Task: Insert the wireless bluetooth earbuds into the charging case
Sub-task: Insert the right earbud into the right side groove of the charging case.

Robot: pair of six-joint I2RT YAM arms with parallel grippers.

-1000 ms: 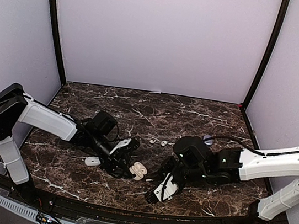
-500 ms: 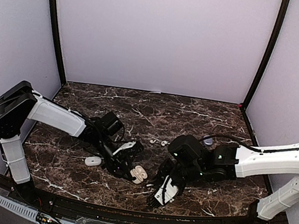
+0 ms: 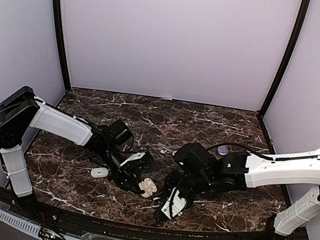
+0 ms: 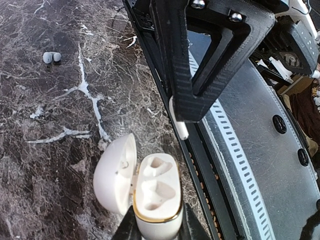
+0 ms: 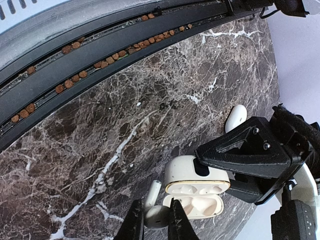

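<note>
Earbud [image 5: 152,197] in right fingers [image 5: 134,222], stem seemingly pointing toward open case [image 5: 197,192].

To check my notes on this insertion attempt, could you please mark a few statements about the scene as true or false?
1. The left end effector grips the open charging case. True.
2. Both sockets of the case already hold earbuds. False: both are empty.
3. The right end effector pinches an earbud. True.
4. No other earbuds lie on the table. False: loose earbuds lie on the marble table.
</note>
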